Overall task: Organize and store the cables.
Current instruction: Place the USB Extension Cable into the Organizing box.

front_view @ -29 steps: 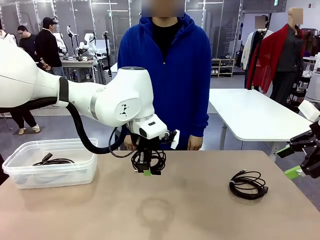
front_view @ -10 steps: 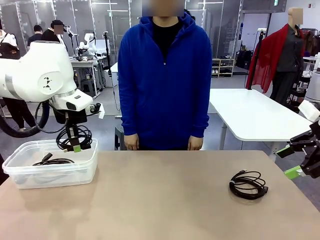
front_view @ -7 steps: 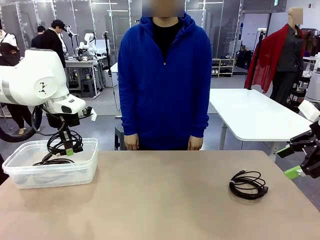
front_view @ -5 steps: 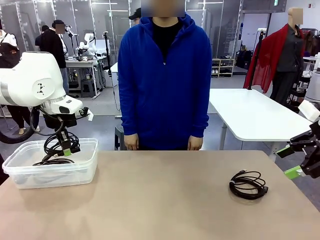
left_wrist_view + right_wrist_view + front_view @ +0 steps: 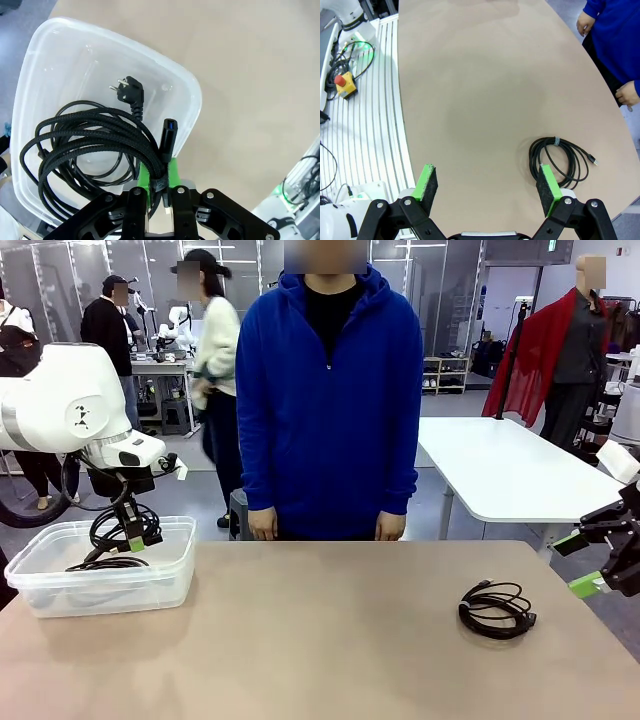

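Tan matte desk (image 5: 330, 640), white table (image 5: 500, 475) seen behind. Black coiled cable (image 5: 100, 131) is pinched by left gripper (image 5: 159, 172) above clear plastic bin (image 5: 100, 595). Right gripper (image 5: 487, 184) is spread.

wide tabletop (image 5: 330, 640) lies open between clear bin (image 5: 150, 585) and coiled cable (image 5: 497, 610).

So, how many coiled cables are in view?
3: one cable held in the left pincer over the plastic bin, a second cable inside it, a third cable on the table at right. Others could be hidden.
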### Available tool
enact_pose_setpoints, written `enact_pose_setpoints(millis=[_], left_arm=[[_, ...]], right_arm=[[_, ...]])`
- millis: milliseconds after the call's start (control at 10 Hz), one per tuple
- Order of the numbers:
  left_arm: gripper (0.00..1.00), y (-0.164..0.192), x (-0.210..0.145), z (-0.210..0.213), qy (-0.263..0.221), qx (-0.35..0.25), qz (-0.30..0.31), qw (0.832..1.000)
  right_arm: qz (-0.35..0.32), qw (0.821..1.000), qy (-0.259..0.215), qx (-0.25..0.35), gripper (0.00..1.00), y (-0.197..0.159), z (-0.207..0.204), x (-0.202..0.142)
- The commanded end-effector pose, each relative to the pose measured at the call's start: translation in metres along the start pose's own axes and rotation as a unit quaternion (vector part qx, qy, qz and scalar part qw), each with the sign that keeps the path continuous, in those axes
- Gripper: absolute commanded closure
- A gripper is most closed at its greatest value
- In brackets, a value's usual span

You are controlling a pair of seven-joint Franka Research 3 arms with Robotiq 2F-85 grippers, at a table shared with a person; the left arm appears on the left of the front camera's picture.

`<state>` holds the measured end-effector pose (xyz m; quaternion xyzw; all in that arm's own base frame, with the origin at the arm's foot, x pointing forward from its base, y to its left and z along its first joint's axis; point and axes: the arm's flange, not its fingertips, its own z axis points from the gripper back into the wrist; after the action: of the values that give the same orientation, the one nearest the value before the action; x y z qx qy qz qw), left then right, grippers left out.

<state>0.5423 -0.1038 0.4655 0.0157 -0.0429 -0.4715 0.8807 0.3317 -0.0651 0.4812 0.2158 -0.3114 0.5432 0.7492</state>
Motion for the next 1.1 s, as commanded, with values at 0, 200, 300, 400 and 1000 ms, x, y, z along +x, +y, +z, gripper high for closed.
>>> enact_pose_setpoints(millis=[0, 200, 300, 400, 1000], left_arm=[[0.84, 0.001, -0.002, 0.0, 0.005, 0.004, 0.001, 1.0], [0.84, -0.001, 0.002, 0.0, -0.01, -0.012, 0.016, 1.0], [0.84, 0.011, 0.004, -0.002, -0.026, -0.026, 0.075, 0.997], [0.84, 0.017, 0.004, -0.005, -0.022, -0.017, 0.11, 0.994], [0.84, 0.054, 0.029, -0.031, -0.009, -0.045, 0.196, 0.98]], right_arm=[[-0.002, 1.0, -0.006, 0.002, 0.0, 0.001, -0.001, 0.0], [-0.002, 1.0, -0.006, 0.002, 0.0, 0.001, -0.001, 0.0], [-0.002, 1.0, -0.006, 0.002, 0.0, 0.001, -0.001, 0.0], [-0.002, 1.0, -0.006, 0.002, 0.0, 0.001, -0.001, 0.0], [-0.002, 1.0, -0.006, 0.002, 0.0, 0.001, -0.001, 0.0]])
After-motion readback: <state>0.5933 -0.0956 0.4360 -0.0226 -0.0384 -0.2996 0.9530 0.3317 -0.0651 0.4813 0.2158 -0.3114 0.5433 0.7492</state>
